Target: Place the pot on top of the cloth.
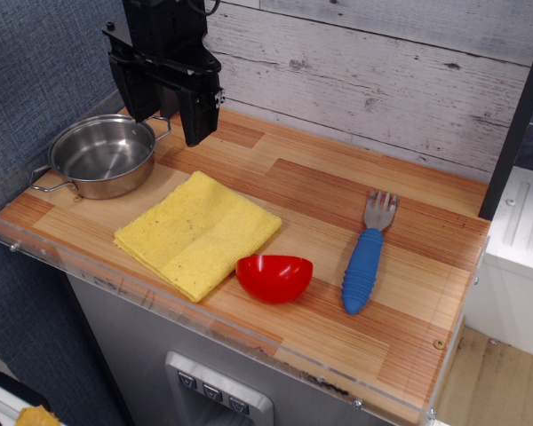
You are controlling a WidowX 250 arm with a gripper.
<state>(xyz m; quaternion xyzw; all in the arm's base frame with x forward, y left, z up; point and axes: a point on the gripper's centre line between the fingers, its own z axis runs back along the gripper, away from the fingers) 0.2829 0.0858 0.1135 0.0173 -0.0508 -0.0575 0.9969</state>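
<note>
Pots: one, a shiny steel pot (103,156) with two thin wire loop handles, standing upright and empty at the far left corner of the surface (338,200).
Cloths: one, a bright yellow cloth (197,232), folded square and lying flat near the front edge, just right of the pot and not touching it.
Bowls: one, a small red bowl (274,276), upright, right beside the cloth's right corner; whether they touch cannot be told.
Forks: one, a fork (368,255) with a blue ribbed handle and metal tines, lying flat, tines pointing toward the back wall, well right of the bowl.
Surface: a striped wooden top with a clear plastic rim along its front and left edges.
Arm pose: one black arm comes down from the top of the view, roughly vertical, above the back left part of the surface.
Claw: the black claw (164,133) points downward, its two fingers spread apart with a clear gap between them, nothing held.
Claw position: it hangs over the pot's far right rim; one finger tip is above the rim, the other just right of the pot, over bare wood.
Pot against cloth: the pot sits on bare wood, beside the cloth.
</note>
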